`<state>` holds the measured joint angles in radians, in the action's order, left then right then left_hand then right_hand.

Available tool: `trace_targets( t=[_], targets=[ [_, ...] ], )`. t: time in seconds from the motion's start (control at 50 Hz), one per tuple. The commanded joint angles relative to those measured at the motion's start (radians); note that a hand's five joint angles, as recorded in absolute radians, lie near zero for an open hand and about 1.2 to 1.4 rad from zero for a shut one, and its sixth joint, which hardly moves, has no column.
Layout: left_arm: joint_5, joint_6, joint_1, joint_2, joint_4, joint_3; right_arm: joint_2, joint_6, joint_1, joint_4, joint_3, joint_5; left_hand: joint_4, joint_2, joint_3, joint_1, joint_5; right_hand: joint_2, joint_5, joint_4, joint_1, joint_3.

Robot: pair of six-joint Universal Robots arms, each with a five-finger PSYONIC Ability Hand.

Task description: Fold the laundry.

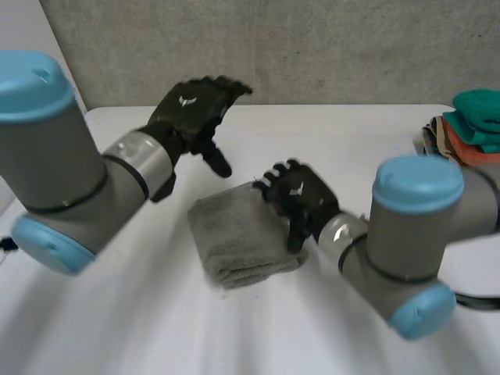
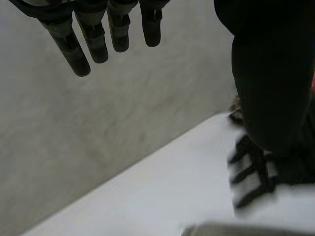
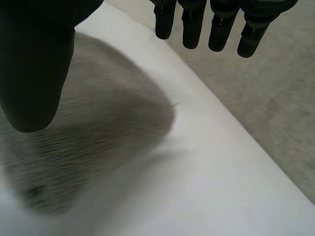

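Towel (image 1: 238,238) lies folded mid-bench (image 1: 117,312), long axis running far edge to near edge; the right hand (image 1: 301,195) is nearer, over its right edge, fingers (image 3: 193,29) loose and empty, while the left hand (image 1: 191,109) hovers spread, apart.

The right robot hand (image 1: 301,195) covers one corner of the folded grey towel (image 1: 230,234), so the cloth beneath its palm is hidden. Well off to that robot hand's outer side, a stack of coloured cloths (image 1: 473,129) on the bench (image 1: 351,133) is cut off by the picture's edge.
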<state>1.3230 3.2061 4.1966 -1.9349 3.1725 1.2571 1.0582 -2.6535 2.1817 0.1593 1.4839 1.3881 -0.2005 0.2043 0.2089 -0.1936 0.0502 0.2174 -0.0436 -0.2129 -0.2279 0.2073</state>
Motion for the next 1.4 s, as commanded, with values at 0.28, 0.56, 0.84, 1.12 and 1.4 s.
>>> trace_targets(
  t=[0.28, 0.56, 0.84, 1.12, 1.4],
  targets=[
    [-0.3, -0.002, 0.056, -0.018, -0.054, -0.038, -0.194, 0.026, 0.044, 0.293, 0.069, -0.024, 0.002, -0.005, -0.01, -0.005, -0.026, -0.043, 0.044, 0.038, 0.053, -0.033],
    [-0.3, -0.008, 0.053, -0.015, -0.054, -0.03, -0.214, 0.015, 0.047, 0.339, -0.01, -0.031, -0.001, -0.003, -0.007, -0.008, -0.023, 0.226, -0.225, -0.23, -0.215, 0.236],
    [-0.295, -0.009, 0.056, -0.012, -0.054, -0.028, -0.262, 0.007, 0.044, 0.345, -0.125, -0.032, 0.002, -0.005, -0.01, -0.005, -0.026, 1.179, -1.178, -1.183, -1.168, 1.189],
    [-0.239, -0.018, 0.068, 0.054, -0.046, -0.142, -0.083, -0.083, -0.1, 0.537, -0.301, -0.006, -0.001, -0.003, -0.007, -0.008, -0.023, 1.179, -1.178, -1.183, -1.168, 1.189],
    [-0.218, -0.031, 0.051, 0.076, -0.017, -0.116, -0.056, -0.229, -0.6, 0.569, -0.449, -0.078, 0.002, -0.005, -0.01, -0.005, -0.026, 1.179, -1.178, -1.183, -1.168, 1.189]
  ],
)
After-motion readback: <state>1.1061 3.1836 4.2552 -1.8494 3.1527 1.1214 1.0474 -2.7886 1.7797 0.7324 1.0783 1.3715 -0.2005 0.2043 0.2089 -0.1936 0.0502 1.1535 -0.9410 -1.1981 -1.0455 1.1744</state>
